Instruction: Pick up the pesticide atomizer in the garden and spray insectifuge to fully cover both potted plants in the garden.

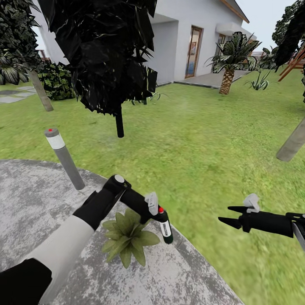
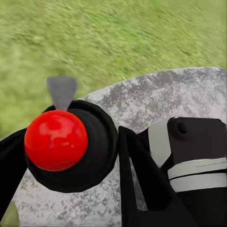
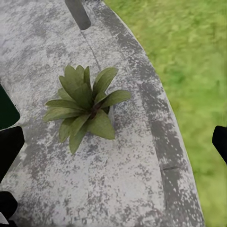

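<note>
We hold the pesticide atomizer clamped in our left pincer, just beside the potted plant on the patio. Our right pincer hangs with fingers apart over the grass beyond the plant. We judge the nozzle may point past the leaves, wasting spray on paving.

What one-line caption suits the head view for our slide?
Left gripper holds the pesticide atomizer beside a potted plant on the paved patio.
</note>
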